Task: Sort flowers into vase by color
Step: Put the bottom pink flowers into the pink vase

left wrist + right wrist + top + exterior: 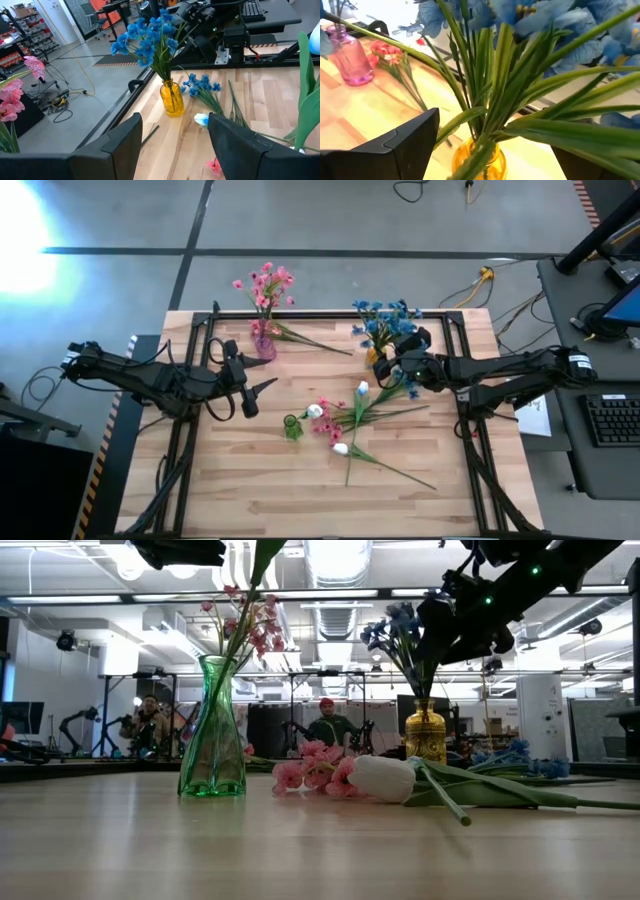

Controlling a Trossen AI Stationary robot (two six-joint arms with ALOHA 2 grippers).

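1. We judge the flowers light and springy: thin green stems that bend, soft blossoms that crush. They will slip from a loose grip and tip a small vase if dragged.
2. Best hold, in our view, is low to mid stem, clear of leaves and heads, so the sprig hangs straight for threading into a vase neck.
3. The loose flowers lie flat at the centre of the bench: pink, white and a blue sprig, stems crossing. One more pink sprig lies at 12 o'clock from them, beside the pink vase, which already holds pink blossoms.
4. The yellow vase at 1 o'clock holds the blue bunch. The green vase stands just at 9 o'clock of the loose pile.
5. Our right gripper sits right at the yellow vase, stems of the blue bunch between its fingers, which stand wide apart and clamp nothing.
6. Our left gripper hovers at 9 o'clock of the pile, pointing toward the centre, fingers parted and empty.
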